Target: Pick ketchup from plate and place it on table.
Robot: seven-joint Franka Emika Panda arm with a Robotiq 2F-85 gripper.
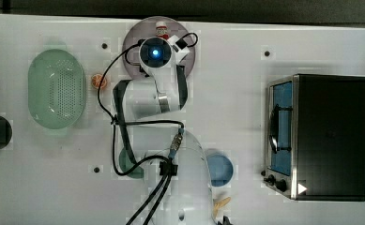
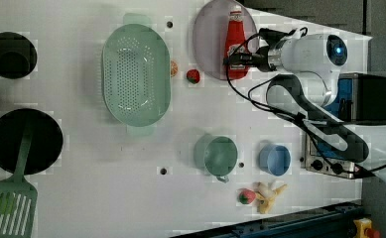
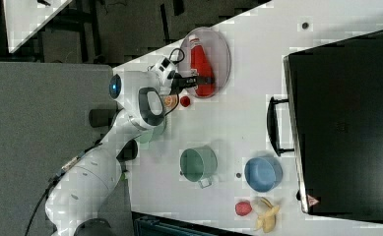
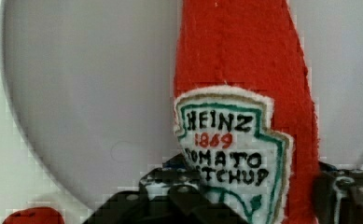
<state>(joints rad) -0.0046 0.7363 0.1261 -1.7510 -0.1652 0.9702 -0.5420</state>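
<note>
Ketchup [image 2: 236, 42] lies flat on plate [image 2: 208, 44] at tabletop's far edge in left view, cap twd that edge. Gripper [image 4: 258, 198] pinches btl low on body, a finger each side of label. Not lifted yet. Risk: soft fabric-like body slips or sags on lift; low grip lets cap end droop, drag plate. Strawberry [image 2: 193, 76] just beside plate rim, on table [image 2: 81, 198].

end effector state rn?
End effector: closed on the ketchup, one finger on each side of its label end; bottle lying on the plate.
</note>
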